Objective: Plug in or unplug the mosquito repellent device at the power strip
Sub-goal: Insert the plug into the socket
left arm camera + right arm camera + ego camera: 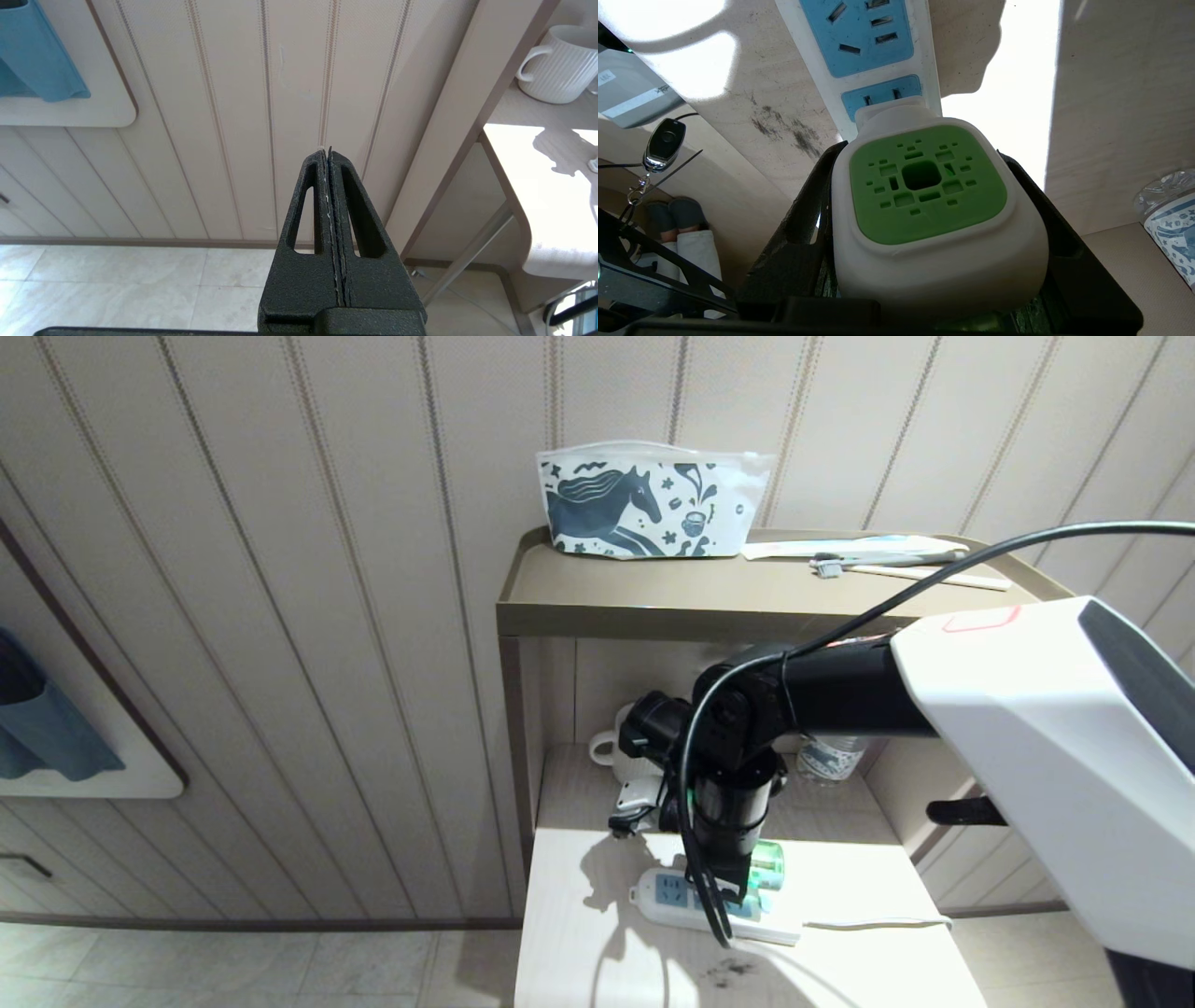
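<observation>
Down on the lower shelf [579, 933] of a beige cabinet, in the head view, the right gripper [738, 887] points downward over the power strip [667, 896], a long white strip with light-blue socket faces that lies around the middle of the shelf, its white cord running toward the right edge. A translucent green bottle belonging to the mosquito repellent device [767, 866] shows just beside the gripper. A white mug [609, 747] and a clear water bottle [829, 756] stand at the back of the shelf; a horse-print pouch [649, 504] sits on the top shelf.

From the left wrist view, the left gripper [329, 158] hangs beside the cabinet, off the shelf's left edge, its fingers pressed together on nothing.

From the right wrist view, the right gripper's black fingers [803, 224] clasp both sides of the mosquito repellent device [929, 205], a rounded white unit with a perforated green top patch. Its front sits against a socket face of the power strip [873, 51]; the prongs are hidden.
</observation>
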### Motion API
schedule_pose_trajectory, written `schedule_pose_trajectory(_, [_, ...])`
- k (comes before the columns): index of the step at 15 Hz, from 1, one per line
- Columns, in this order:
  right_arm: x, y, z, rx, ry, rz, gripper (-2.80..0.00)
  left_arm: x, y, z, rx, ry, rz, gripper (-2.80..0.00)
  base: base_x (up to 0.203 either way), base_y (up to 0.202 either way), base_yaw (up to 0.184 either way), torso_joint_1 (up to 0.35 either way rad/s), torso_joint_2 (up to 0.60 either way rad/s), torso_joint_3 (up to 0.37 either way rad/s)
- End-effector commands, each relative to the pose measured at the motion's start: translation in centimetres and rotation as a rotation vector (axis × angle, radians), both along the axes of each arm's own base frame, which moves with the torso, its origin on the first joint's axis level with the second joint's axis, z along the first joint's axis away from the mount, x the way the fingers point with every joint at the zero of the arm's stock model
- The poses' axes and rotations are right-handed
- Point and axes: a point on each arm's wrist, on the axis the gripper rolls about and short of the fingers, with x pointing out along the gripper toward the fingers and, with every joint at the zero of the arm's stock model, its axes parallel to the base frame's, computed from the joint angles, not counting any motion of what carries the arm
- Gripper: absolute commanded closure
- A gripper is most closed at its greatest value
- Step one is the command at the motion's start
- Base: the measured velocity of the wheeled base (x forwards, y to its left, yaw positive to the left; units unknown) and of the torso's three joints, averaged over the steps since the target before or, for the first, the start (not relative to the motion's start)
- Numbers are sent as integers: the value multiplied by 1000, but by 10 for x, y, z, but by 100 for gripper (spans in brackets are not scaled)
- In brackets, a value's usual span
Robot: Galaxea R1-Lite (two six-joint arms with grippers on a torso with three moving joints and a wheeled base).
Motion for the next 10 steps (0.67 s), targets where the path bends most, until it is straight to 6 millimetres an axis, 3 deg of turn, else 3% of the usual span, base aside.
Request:
schedule_pose_trajectory(1, [0, 0, -2, -8, 7, 2, 0, 0, 0, 0, -1, 0, 0, 0, 0, 0, 0, 0, 0, 0])
schedule_pose_trajectory(10, [0, -1, -8, -17, 22, 0, 0, 0, 0, 0, -1, 0, 0, 0, 0, 0, 0, 0, 0, 0])
